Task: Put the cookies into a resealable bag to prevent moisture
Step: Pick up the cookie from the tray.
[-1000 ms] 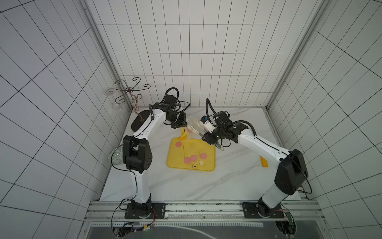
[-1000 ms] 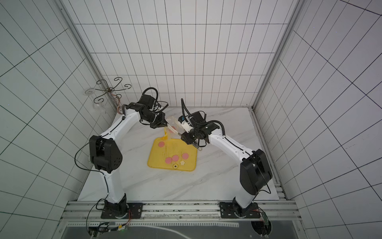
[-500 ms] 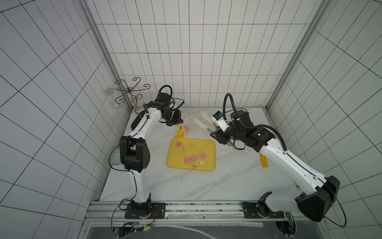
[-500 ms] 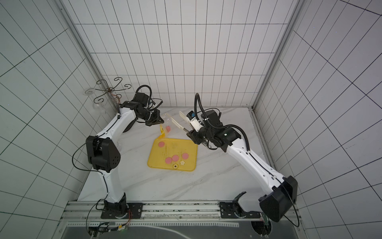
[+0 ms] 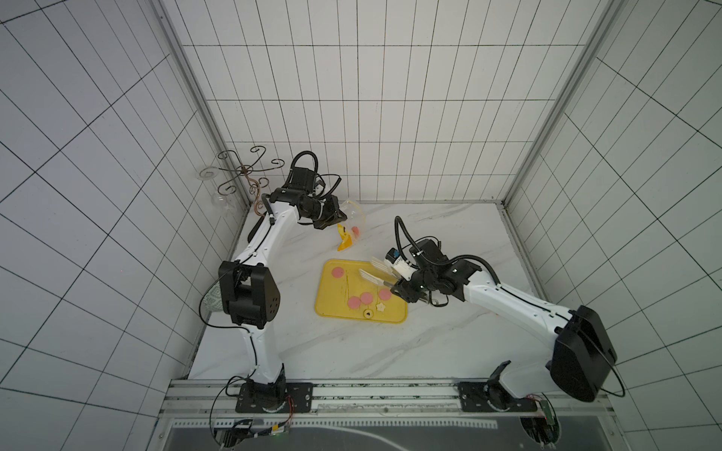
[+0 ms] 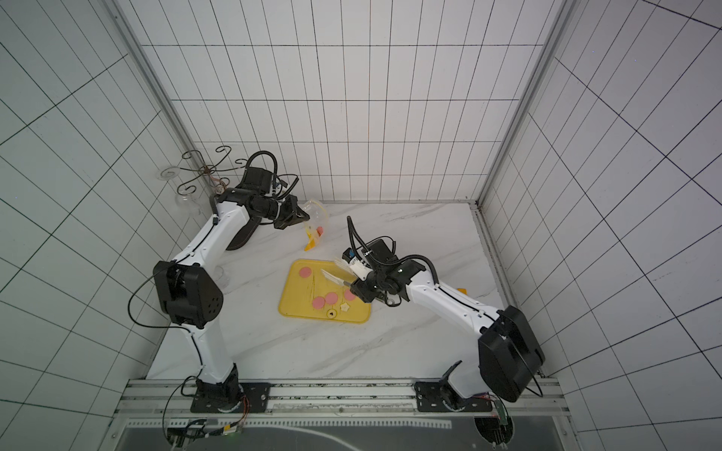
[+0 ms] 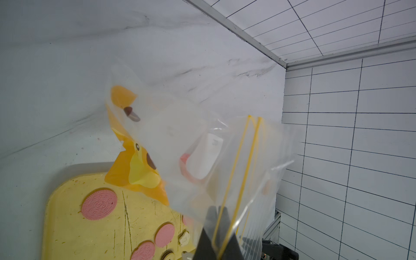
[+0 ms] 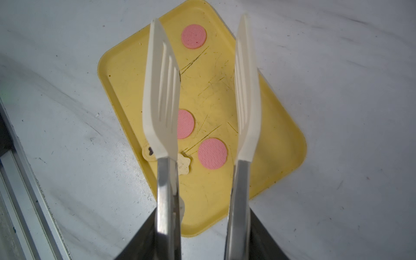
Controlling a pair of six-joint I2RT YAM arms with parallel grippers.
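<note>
Four flat pink cookies point(image 5: 366, 298) lie on the scratched yellow tray point(image 5: 332, 296): one alone near its far end and three grouped toward the near end, with the pale flower-shaped piece point(image 5: 381, 307) and the small yellow dark-centred round point(image 5: 367, 313) just beside them at the near edge. The resealable bag point(image 5: 349, 228) is a crinkly clear pouch with a yellow printed part bearing dark marks and thin yellow seal lines. It hangs just beyond the tray's far edge, and a pink cookie shows through its clear wall point(image 7: 186, 167). Whether its yellow lower tip touches the counter point(image 5: 429, 343) cannot be told. The left claw point(image 7: 218, 216) is pinched tight on the bag's rim at the seal lines and holds the pouch up. The right claw point(image 5: 402, 287) stands partly closed around the metal arms of a pair of tongs point(image 8: 161, 90). Its white slotted blades are spread apart above the tray, over the grouped cookies, with nothing between them and not touching any piece.
</note>
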